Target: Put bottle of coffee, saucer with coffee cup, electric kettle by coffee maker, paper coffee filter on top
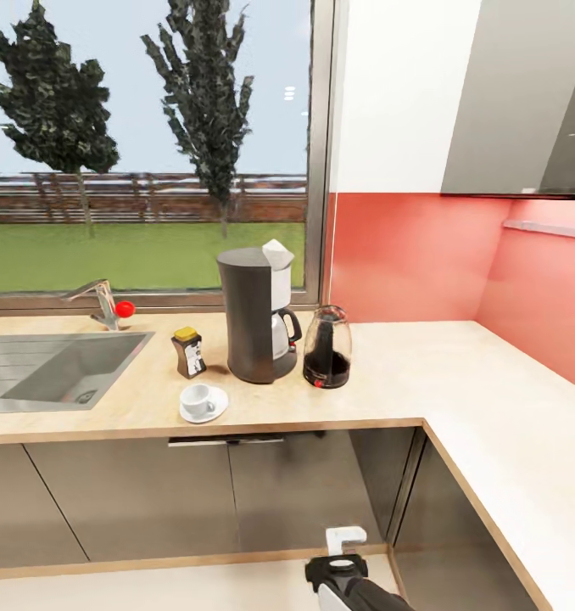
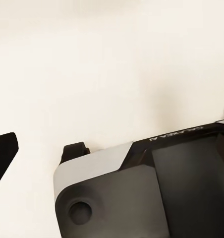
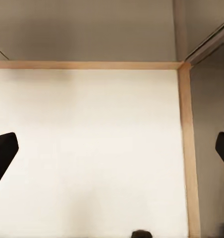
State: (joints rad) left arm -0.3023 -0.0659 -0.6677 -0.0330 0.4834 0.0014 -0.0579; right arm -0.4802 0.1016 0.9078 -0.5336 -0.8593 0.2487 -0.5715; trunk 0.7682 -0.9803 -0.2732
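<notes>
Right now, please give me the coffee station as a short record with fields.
coffee maker: on the kitchen countertop, by the window
paper coffee filter: on top of the coffee maker
bottle of coffee: just left of the coffee maker
electric kettle: just right of it
coffee cup: on the saucer, in front
right gripper: open, empty, aimed at the floor

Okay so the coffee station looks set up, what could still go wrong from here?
The paper coffee filter sits tilted at the top edge of the coffee maker, so a bump might tip it off. The coffee cup on its saucer stands near the kitchen countertop front edge, where a rising right gripper could clip it.
</notes>
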